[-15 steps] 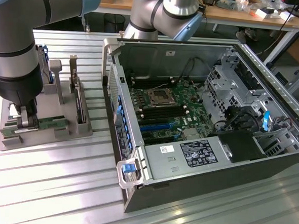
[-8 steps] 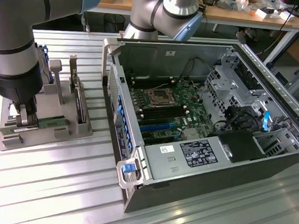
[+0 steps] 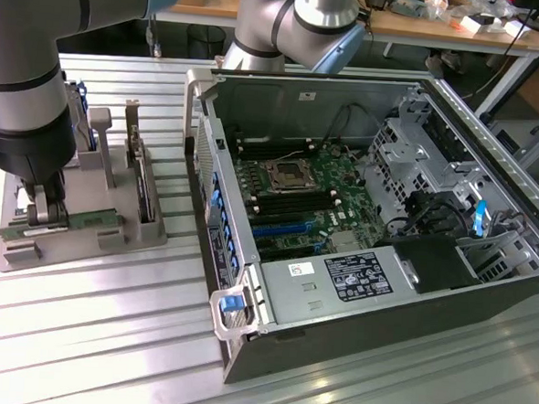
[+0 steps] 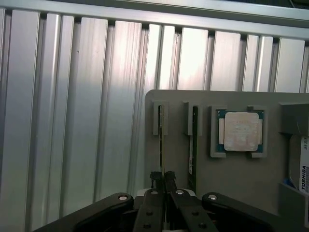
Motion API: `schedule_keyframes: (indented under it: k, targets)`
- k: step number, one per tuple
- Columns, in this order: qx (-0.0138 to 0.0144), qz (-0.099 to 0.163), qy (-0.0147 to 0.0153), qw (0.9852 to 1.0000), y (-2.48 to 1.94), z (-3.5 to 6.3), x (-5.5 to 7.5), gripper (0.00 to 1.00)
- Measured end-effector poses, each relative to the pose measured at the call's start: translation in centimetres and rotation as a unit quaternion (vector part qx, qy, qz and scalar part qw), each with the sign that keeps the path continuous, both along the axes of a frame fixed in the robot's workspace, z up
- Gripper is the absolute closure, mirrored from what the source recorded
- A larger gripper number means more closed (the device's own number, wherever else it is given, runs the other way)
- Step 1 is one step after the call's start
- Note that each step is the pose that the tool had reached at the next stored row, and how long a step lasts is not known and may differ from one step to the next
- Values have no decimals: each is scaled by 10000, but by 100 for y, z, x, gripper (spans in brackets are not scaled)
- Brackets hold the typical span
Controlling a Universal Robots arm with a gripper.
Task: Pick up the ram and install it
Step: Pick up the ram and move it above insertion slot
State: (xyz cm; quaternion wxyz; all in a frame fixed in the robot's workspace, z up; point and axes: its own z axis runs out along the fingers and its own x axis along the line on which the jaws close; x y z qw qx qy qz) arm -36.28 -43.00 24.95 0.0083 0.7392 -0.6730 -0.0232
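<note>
The ram (image 4: 161, 145) is a thin green stick seen edge-on, held just above its slot in the grey holder (image 4: 231, 169). My gripper (image 4: 162, 178) is shut on its middle, with the black fingertips pinched against both faces. From the exterior view the gripper (image 3: 42, 214) stands low over the holder (image 3: 84, 236) on that view's left, and the ram (image 3: 76, 219) stretches out from between the fingers, just above the holder. The open computer case (image 3: 242, 347) with its green motherboard (image 3: 298, 190) lies on that view's right.
A second green stick (image 4: 193, 145) stands in the neighbouring slot. A square processor (image 4: 240, 131) sits in a recess, and a labelled drive (image 4: 304, 169) is at the holder's edge. Upright cards (image 3: 143, 180) stand in the holder. The ribbed aluminium table (image 3: 105, 338) lies all around.
</note>
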Motion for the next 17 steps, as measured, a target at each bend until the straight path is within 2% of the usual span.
schedule_keyframes:
  k: [17]
  targets:
    - [0, 0, -1, 10000, 0, 115, 0, 88]
